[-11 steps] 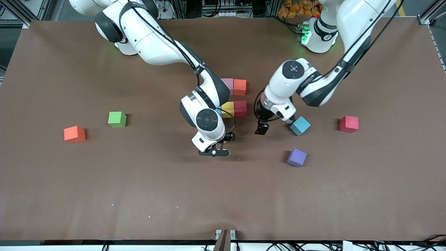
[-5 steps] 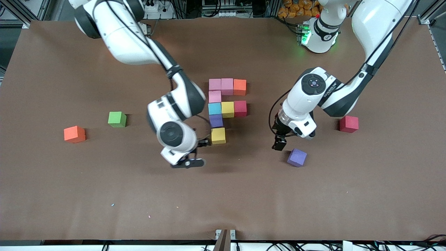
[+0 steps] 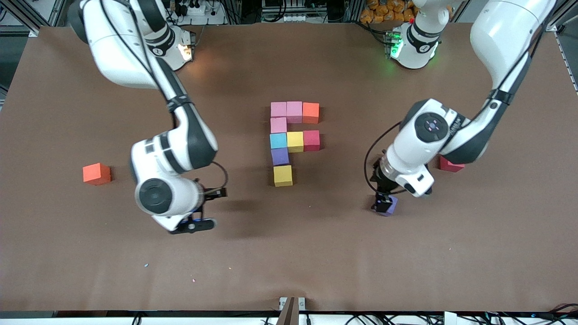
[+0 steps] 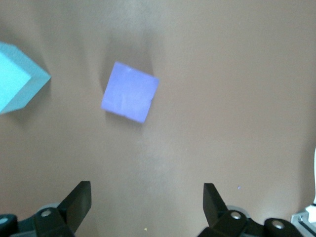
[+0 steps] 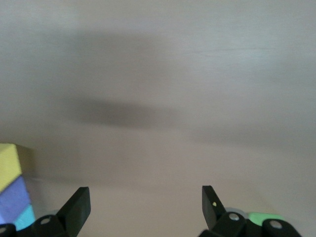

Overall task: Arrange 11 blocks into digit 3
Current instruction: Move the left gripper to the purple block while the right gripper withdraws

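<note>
Counting what we have on the table (image 3: 316, 253): 9 of the blocks sit joined at mid-table as the partial digit 3 (image 3: 293, 140). Its top bar is 2 pink cubes and 1 orange; 1 pink cube hangs beneath at the right arm's end; the middle bar is light blue, yellow and red; 1 purple cube follows below; and 1 yellow cube (image 3: 282, 175) lies nearest the front camera, starting the last bar. We list these loose pieces: a purple cube (image 3: 388, 206) toward the left arm's end, a red cube (image 3: 449, 165) partly hidden by the left arm, a light blue cube (image 4: 17, 76) seen only in the left wrist view, and an orange-red cube (image 3: 96, 174) toward the right arm's end. The left gripper (image 3: 384, 198) hangs directly over the loose purple cube, fingers spread wide and holding nothing. The right gripper (image 3: 198, 212) is over bare table, fingers likewise apart and empty; we judge that arm to be on the move. We judge the step in hand to be fetching the 10th block. Next, we think, the left gripper must descend squarely, turn to match the cube's skewed faces, and pinch it.
</note>
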Robot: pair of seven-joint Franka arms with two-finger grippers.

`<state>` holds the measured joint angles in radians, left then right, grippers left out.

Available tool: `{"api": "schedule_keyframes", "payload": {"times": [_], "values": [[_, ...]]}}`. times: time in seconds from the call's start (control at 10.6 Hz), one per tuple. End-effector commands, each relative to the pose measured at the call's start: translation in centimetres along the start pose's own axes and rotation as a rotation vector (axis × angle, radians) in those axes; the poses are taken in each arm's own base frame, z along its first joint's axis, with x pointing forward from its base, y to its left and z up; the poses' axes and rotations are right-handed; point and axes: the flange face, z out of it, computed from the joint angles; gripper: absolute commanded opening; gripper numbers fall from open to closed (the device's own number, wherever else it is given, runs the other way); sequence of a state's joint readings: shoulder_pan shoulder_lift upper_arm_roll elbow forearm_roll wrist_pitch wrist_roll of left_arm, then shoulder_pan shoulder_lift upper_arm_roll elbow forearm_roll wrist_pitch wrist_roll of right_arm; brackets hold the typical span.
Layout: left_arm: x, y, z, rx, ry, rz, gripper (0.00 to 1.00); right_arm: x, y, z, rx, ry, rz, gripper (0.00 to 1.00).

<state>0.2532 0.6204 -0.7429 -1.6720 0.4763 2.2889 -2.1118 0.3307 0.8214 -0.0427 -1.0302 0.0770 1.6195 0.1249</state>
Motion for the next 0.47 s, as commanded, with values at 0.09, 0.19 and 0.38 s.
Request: {"api": "schedule_keyframes", "payload": {"times": [0.09, 0.19, 0.38], "values": [[4.2, 1.8, 3.0, 0.058, 0.023, 0.114, 1.00, -1.2, 9.6, -3.3, 0.032, -0.017, -0.149, 1.00], [4.6, 1.8, 3.2, 0.068, 0.011, 0.143, 1.00, -1.9, 11.8, -3.3, 0.042, -0.050, -0.166, 1.00], [6.0, 1.9, 4.2, 0.124, 0.015, 0.174, 1.00, -5.9, 15.0, -4.9, 0.054, -0.040, -0.182, 1.00]]}}
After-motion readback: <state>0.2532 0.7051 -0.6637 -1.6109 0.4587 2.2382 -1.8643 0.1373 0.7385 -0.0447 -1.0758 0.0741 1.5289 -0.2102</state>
